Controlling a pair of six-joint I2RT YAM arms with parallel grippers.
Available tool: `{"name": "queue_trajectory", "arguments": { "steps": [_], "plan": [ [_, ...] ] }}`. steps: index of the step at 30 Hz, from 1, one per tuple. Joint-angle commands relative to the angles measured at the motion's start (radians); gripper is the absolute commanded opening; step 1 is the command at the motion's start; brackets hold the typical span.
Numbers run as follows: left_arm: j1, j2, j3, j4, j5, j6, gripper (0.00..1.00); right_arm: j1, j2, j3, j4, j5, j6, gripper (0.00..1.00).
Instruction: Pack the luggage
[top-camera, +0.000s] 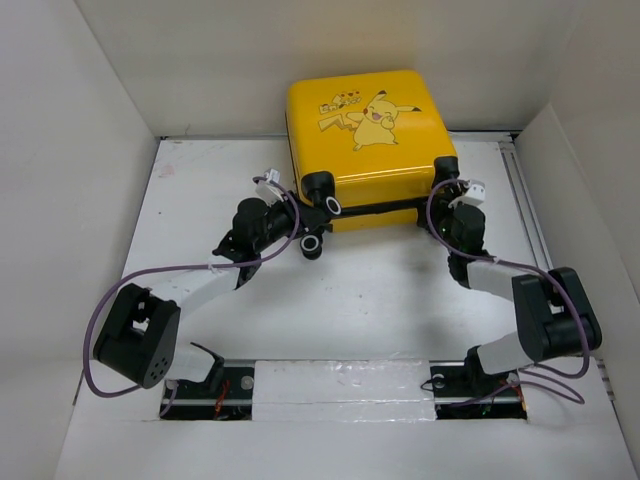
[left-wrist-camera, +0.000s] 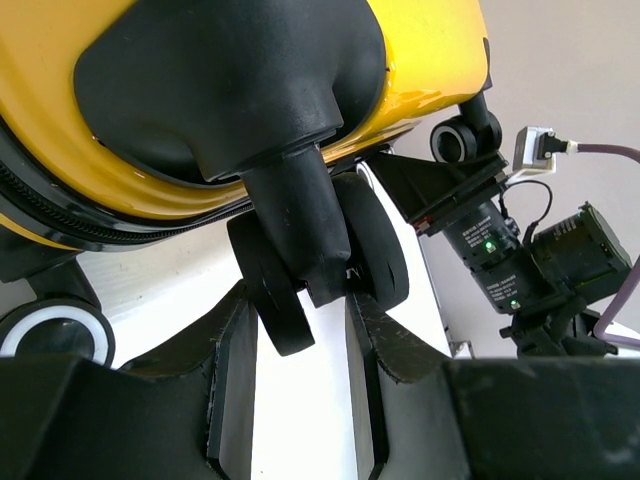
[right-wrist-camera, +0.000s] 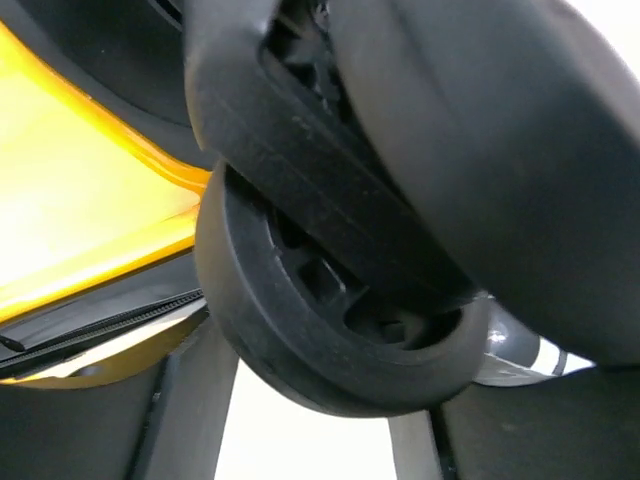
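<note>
Top external view is showing the luggage (top-camera: 368, 135) lying shut, cartoon upward, at twelve o'clock on the table (top-camera: 380, 290). Its glossy yellow shell is looking rigid, slippery and probably light, so the wheel stems are offering the surest hold. At its six o'clock edge the left gripper (left-wrist-camera: 300, 320) is straddling the seven o'clock caster wheel (left-wrist-camera: 320, 270) and the right gripper (right-wrist-camera: 315, 420) the five o'clock caster wheel (right-wrist-camera: 330, 300). Whether either is pinching, I cannot tell.

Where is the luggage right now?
Top view: the luggage lies closed, far-centre on the table, wheels nearest, left gripper and right gripper at its near corners.
</note>
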Motion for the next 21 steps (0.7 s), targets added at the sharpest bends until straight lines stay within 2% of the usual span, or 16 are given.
{"name": "queue_trajectory", "arguments": {
  "steps": [1, 3, 4, 7, 8, 10, 11, 14, 19, 21],
  "plan": [
    [0.002, -0.057, 0.026, 0.135, -0.012, 0.032, 0.00, -0.018, 0.032, 0.089, 0.155, -0.112, -0.020, 0.57],
    [0.002, -0.057, 0.026, 0.135, -0.012, 0.032, 0.00, -0.018, 0.048, 0.089, 0.204, -0.182, -0.020, 0.53],
    [0.002, -0.048, 0.026, 0.135, -0.012, 0.032, 0.00, -0.018, 0.057, 0.089, 0.227, -0.202, -0.020, 0.44],
    [0.002, -0.048, 0.026, 0.135, -0.012, 0.032, 0.00, -0.018, 0.083, 0.089, 0.302, -0.235, -0.029, 0.27],
    [0.002, -0.048, 0.026, 0.135, -0.012, 0.032, 0.00, -0.018, 0.094, 0.079, 0.339, -0.248, -0.029, 0.24],
    [0.002, -0.048, 0.026, 0.135, -0.012, 0.032, 0.00, -0.007, 0.094, 0.068, 0.380, -0.249, -0.040, 0.19],
    [0.002, -0.048, 0.026, 0.135, -0.012, 0.032, 0.00, -0.007, 0.103, 0.051, 0.406, -0.238, -0.040, 0.12],
    [0.002, -0.048, 0.026, 0.135, -0.012, 0.032, 0.00, 0.013, 0.103, 0.020, 0.503, -0.194, -0.040, 0.00],
    [0.002, -0.048, 0.026, 0.135, -0.012, 0.032, 0.00, 0.065, 0.103, -0.050, 0.589, -0.169, -0.040, 0.00],
    [0.002, -0.038, 0.035, 0.144, 0.000, 0.032, 0.00, 0.137, 0.103, -0.084, 0.613, -0.160, -0.031, 0.00]
  ]
}}
